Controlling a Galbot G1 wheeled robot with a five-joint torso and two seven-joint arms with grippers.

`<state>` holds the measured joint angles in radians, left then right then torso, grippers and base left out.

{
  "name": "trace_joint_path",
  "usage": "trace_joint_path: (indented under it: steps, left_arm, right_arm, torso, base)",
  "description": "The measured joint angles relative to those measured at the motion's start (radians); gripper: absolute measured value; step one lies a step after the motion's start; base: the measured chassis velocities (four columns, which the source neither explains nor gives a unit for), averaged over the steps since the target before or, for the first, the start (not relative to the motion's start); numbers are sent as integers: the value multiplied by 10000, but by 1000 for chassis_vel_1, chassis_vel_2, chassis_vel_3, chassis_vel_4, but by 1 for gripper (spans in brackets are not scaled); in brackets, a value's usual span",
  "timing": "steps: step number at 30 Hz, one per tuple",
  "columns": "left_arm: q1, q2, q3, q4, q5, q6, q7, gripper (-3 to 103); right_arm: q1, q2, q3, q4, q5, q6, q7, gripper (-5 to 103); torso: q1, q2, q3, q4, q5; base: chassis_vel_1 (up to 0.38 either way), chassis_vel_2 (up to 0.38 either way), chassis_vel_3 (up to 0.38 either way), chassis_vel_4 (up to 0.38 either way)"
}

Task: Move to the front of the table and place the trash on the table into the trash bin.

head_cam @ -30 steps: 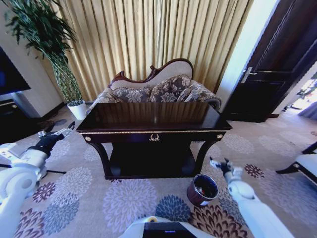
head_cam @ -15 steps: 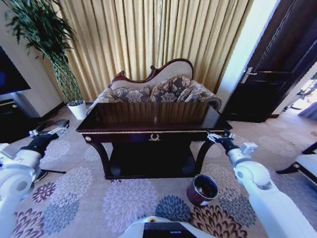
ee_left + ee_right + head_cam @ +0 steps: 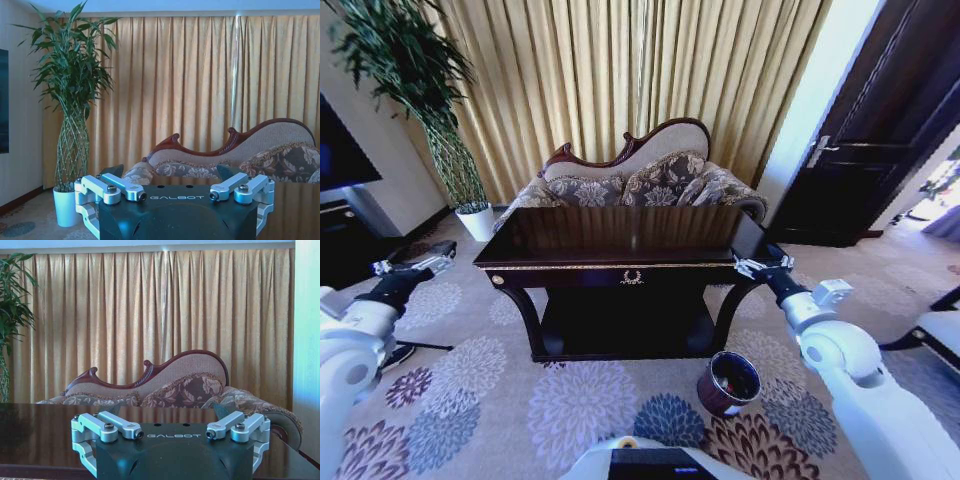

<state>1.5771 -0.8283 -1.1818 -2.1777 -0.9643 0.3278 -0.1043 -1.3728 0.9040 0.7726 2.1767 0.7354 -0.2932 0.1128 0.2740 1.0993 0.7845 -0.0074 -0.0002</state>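
Observation:
The dark glossy table [image 3: 632,262] with gold trim stands straight ahead, and its top [image 3: 45,432] is bare and reflective. The trash is out of view. On the carpet by the table's front right leg sits the round reddish-brown trash bin [image 3: 729,383], black inside. My right gripper [image 3: 760,264] hovers at the table's front right corner, well above the top, open and holding nothing; the right wrist view has it [image 3: 169,412] looking across the tabletop. My left gripper [image 3: 413,266] is held off the table's left end, also open and holding nothing [image 3: 171,174].
A patterned sofa [image 3: 638,180] stands behind the table before gold curtains. A tall plant in a white pot [image 3: 475,220] is at the back left beside a black TV stand [image 3: 345,245]. A dark door [image 3: 880,140] is on the right. Floral carpet lies in front.
My right arm has risen from beside the bin to the table's front right corner. My left gripper has lifted slightly and drifted left. The table and bin stay put.

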Motion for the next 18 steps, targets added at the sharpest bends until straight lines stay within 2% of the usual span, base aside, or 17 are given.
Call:
trace_joint_path:
  steps: [18]
  left_arm:
    - [-29,-33,137,-20,48,34,-27,100]
  right_arm:
    - [2,-18,18,-8,51,24,-15,100]
  torso:
    - [0,0,0,0,0]
  base:
    - [17,-13,-13,14]
